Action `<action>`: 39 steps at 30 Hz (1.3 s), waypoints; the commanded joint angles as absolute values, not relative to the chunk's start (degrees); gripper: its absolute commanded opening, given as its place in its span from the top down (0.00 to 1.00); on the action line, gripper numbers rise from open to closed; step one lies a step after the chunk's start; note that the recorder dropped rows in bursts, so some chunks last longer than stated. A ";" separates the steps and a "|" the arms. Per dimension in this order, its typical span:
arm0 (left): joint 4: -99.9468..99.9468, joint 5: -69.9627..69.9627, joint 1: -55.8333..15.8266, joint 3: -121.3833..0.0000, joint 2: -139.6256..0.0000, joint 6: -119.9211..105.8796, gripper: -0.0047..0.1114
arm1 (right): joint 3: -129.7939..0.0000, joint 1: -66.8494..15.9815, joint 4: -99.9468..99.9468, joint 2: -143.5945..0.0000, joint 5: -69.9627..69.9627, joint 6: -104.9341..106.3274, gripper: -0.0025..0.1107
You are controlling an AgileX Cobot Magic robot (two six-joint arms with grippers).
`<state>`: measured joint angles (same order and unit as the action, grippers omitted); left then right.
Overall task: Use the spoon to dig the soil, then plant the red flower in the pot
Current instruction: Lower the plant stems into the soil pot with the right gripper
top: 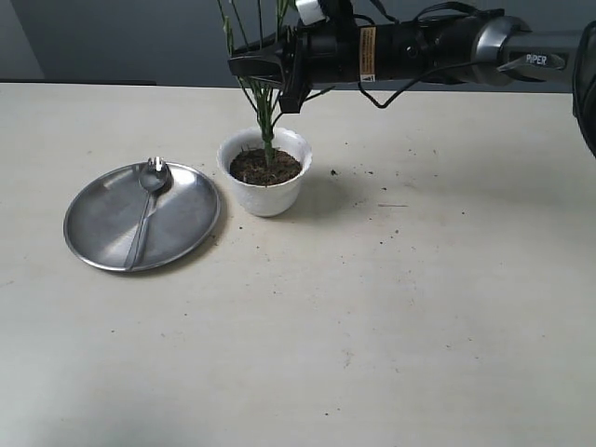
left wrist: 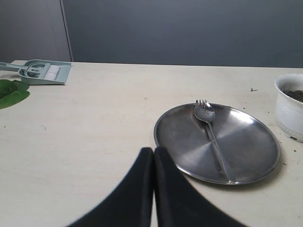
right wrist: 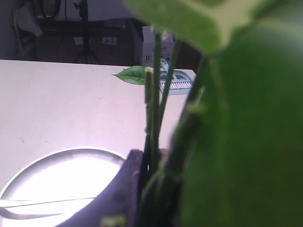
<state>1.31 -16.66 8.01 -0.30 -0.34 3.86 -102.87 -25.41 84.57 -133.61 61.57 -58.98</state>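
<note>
The white pot with a wavy rim holds dark soil. The red flower's green stems stand upright in that soil and run up past the frame's top; its petals are out of view. My right gripper reaches in from the right above the pot, shut on the stems, and a broad green leaf fills much of its wrist view. The spoon lies on the steel plate, left of the pot. My left gripper is shut and empty, well short of the plate.
Crumbs of soil are scattered on the table to the right of the pot. A pale green dustpan with a brush and a loose green leaf lie far off on the table's left.
</note>
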 commanded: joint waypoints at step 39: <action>1.07 -16.32 7.90 0.00 0.00 3.91 0.96 | -104.34 -25.39 90.04 -138.43 66.04 -64.36 0.98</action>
<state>1.31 -16.66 8.01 -0.30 -0.34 3.86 -104.51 -25.41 85.58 -138.15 65.13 -61.86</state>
